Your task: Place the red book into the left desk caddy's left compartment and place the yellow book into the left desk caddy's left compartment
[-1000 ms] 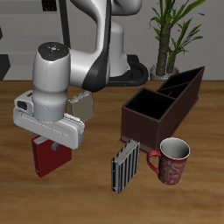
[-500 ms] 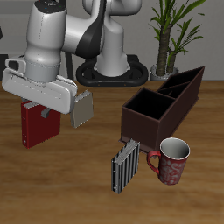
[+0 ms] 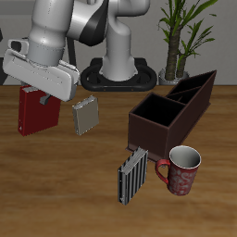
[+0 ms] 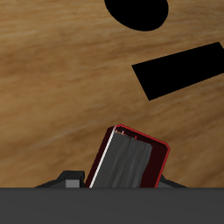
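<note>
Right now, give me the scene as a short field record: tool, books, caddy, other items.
tool: shut on the red book, holding it upright and lifted off the table
yellow book: standing on the table beside the red book, untouched
left desk caddy: farther along the table, no book seen inside
left compartment: the narrower end, nothing seen in it
striped book: upright near the table's front edge
mug: red patterned, beside the striped book
task progress: neither book placed yet

Red book: dark-red cover, pale page edge. Yellow book: greyish-tan, faint grid. Left desk caddy: dark maroon-brown. Mug: red patterned. Striped book: grey-and-black.
</note>
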